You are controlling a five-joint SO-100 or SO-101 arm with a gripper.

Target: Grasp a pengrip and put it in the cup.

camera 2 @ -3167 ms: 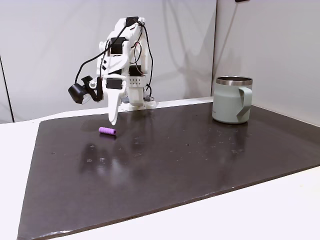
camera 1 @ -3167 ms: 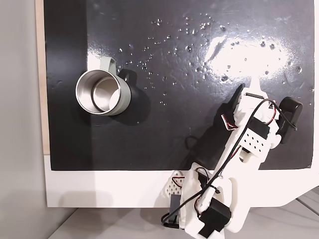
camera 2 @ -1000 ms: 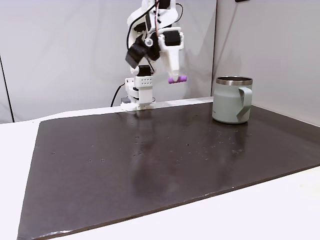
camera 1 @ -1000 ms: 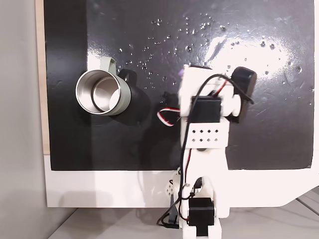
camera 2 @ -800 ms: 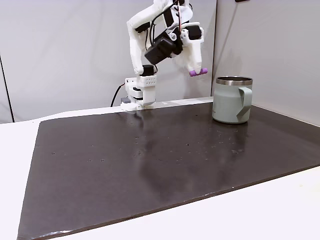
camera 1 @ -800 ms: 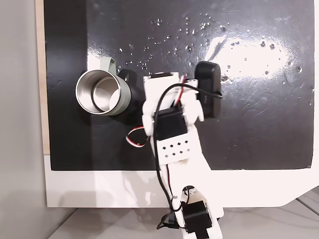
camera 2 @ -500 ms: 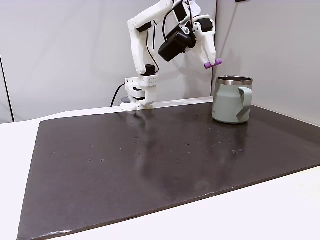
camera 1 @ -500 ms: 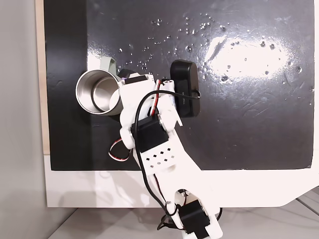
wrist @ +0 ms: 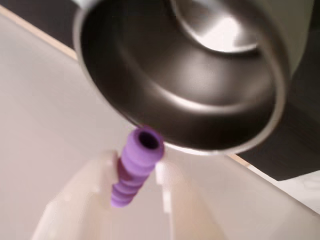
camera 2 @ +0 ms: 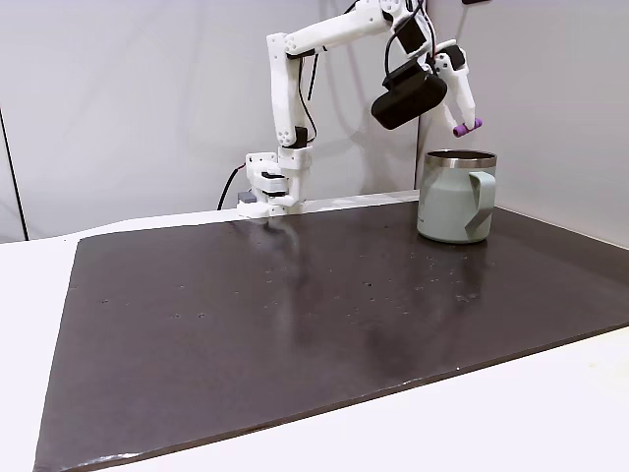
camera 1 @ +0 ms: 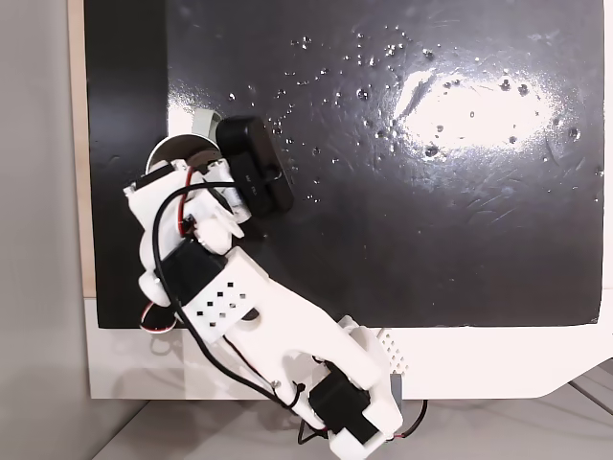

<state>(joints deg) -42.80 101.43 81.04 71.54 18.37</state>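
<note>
In a fixed view the white plastic arm (camera 1: 239, 316) covers most of the round cup (camera 1: 172, 149). In another, the end effector (camera 2: 465, 126) grips the ribbed purple pengrip (camera 2: 466, 127) above the cup's steel rim. In the wrist view the rubber tube (wrist: 135, 165) sits clamped just beside the shiny cup (wrist: 190, 85) mouth

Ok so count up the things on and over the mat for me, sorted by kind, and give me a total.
Cup: 1, standing on the mat.
Pengrip: 1, purple, held in the gripper above the cup's rim.
Total: 2 things.
</note>
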